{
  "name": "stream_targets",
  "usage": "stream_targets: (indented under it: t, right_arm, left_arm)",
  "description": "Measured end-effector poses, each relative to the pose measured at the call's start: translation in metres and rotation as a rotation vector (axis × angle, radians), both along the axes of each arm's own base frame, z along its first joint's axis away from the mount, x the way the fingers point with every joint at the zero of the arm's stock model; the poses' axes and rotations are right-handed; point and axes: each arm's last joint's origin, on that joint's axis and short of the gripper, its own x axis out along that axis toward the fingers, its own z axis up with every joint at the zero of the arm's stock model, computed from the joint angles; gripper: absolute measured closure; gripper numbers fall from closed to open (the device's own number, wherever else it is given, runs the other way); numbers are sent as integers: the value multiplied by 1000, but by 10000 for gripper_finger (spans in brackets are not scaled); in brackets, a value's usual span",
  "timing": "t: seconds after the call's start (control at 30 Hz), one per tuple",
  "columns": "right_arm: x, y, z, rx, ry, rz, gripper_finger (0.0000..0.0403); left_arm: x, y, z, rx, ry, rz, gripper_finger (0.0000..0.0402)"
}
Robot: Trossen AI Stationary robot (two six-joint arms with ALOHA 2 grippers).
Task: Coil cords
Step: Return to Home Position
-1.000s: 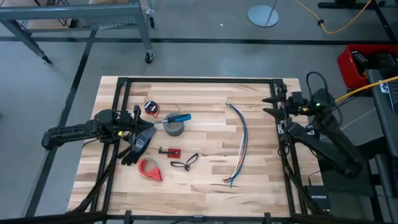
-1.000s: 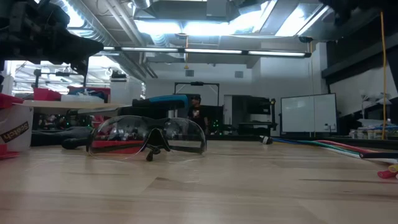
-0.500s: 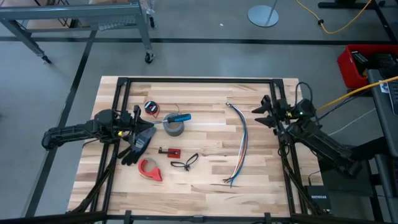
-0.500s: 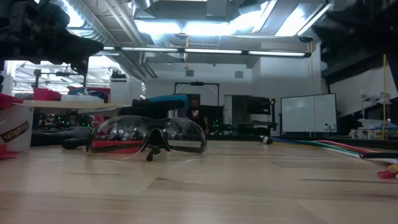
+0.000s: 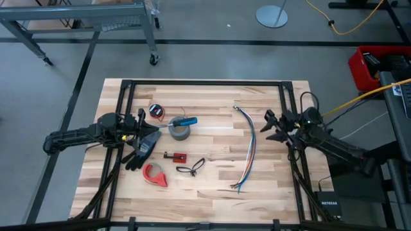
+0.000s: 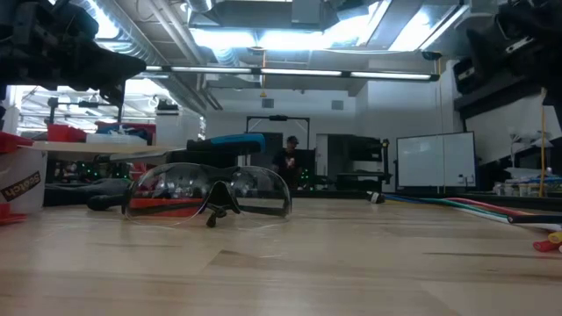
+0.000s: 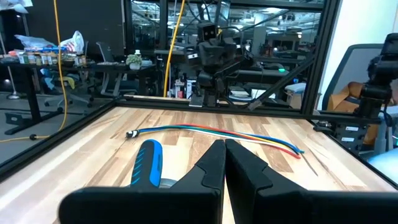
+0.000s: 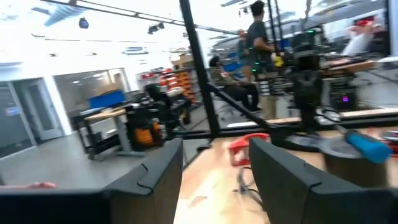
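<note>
The cord is the long multicoloured wire bundle. It lies flat on the table well to the right of my left gripper (image 5: 145, 122), which no part of it touches. My left gripper (image 7: 224, 163) is shut and empty, pointing level over the table's left side. At the right side, past the multicoloured wire bundle (image 5: 249, 151), my right gripper (image 5: 270, 123) stands open with nothing between its fingers (image 8: 214, 180).
A grey tape roll (image 5: 179, 131) with a blue-handled tool (image 5: 186, 120) on it sits right of a small red coil with black parts. Nearer the front lie a dark object (image 5: 142, 149), a red tape dispenser (image 5: 154, 174), a small red board (image 5: 174, 156) and black-framed safety glasses. The same clear glasses (image 6: 209, 191) show low.
My right gripper has come down and moved toward the table's near edge and a little to the left. It rolled and tipped up toward level, and it stayed open. Nothing on the table has moved.
</note>
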Motion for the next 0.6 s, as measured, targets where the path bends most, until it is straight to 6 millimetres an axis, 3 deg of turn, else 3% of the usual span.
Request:
stream_targets:
  t: [0.6]
  right_arm:
    - [12,37,1,-14,-98,177,214]
  left_arm:
    - [0,0,0,0,0,0,398]
